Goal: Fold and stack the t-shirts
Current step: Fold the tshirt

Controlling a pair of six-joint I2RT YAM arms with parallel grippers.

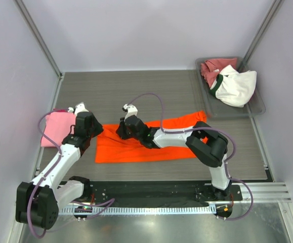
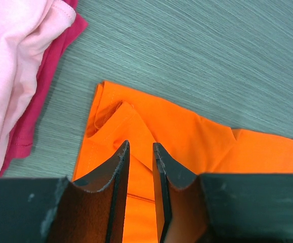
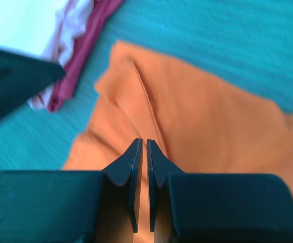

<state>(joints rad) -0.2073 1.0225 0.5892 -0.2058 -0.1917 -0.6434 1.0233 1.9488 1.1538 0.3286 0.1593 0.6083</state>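
Grey worktop (image 1: 136,86) fills my view, with the orange shirt (image 1: 131,152) spread flat at its centre. My right end effector (image 3: 144,143) is shut above a ridge of that cloth near its 10 o'clock corner. My left end effector (image 2: 139,147) sits at the 9 o'clock edge, jaws slightly apart; I cannot tell whether it holds cloth. The pink shirt (image 1: 55,126) lies on the magenta shirt (image 2: 60,45) at 9 o'clock.

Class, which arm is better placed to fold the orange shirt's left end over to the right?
Left, probably: the left gripper sits at the left end of the orange shirt; the right gripper is further in.
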